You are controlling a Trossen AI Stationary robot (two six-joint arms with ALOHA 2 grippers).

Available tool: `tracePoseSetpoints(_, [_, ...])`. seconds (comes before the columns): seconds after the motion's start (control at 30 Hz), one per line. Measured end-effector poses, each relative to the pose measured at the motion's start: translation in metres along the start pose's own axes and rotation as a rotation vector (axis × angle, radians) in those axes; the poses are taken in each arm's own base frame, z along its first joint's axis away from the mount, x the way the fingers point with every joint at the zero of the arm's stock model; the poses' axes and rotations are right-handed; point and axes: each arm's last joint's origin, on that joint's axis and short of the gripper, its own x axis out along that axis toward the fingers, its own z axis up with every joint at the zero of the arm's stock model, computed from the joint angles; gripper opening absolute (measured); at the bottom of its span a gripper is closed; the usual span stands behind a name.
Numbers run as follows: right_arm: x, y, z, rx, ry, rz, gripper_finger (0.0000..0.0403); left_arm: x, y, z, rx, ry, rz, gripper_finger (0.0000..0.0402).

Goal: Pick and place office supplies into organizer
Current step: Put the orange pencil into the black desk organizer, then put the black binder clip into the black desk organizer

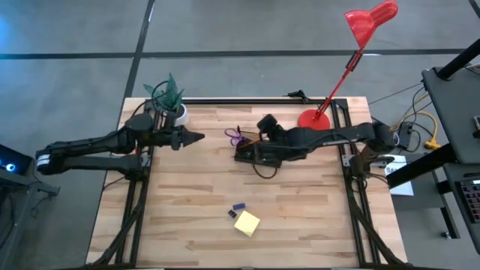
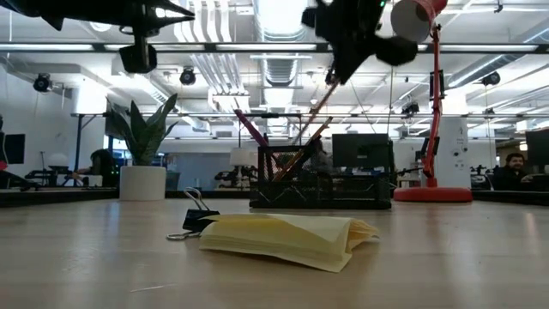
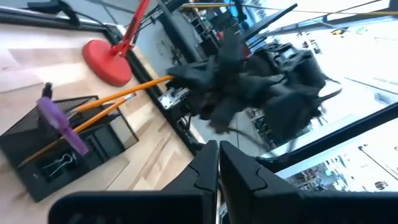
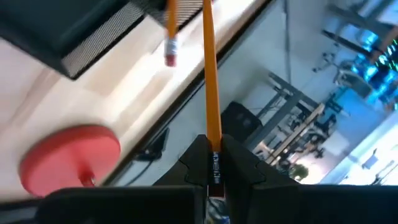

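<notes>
I am seeing the right gripper clamping 1 orange pencil above the black mesh organizer, which is sitting mid-table near the red lamp base. The pencil's dark printing is too blurred for me to read. Purple-handled scissors are standing in the organizer. The left gripper is hovering closed and empty beside the potted plant. A yellow sticky-note pad is lying near the table's front edge, a binder clip just beside it.
</notes>
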Motion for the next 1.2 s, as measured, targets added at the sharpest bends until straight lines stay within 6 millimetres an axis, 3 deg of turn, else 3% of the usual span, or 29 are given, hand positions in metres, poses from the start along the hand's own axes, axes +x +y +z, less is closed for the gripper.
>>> tracePoseSetpoints(0.27, [0.040, 0.005, 0.025, -0.196, 0.067, 0.073, 0.0020, -0.005, -0.005, 0.003, 0.008, -0.030, -0.044, 0.0000])
tracePoseSetpoints(0.47, [0.044, -0.001, 0.040, -0.194, -0.044, 0.040, 0.0022, -0.007, -0.006, 0.003, 0.022, -0.037, -0.056, 0.0000])
tracePoseSetpoints(0.73, [0.049, -0.005, 0.042, -0.079, -0.113, 0.071, 0.0028, -0.006, -0.005, 0.002, 0.031, -0.031, -0.056, 0.0000])
tracePoseSetpoints(1.07, [0.044, -0.003, 0.045, 0.064, -0.124, 0.072, 0.0142, -0.006, -0.005, 0.002, 0.035, -0.031, -0.058, 0.0000])
tracePoseSetpoints(1.2, [0.022, 0.001, 0.051, 0.093, -0.152, 0.022, 0.0186, -0.005, -0.005, 0.002, 0.057, -0.027, -0.052, 0.0000])
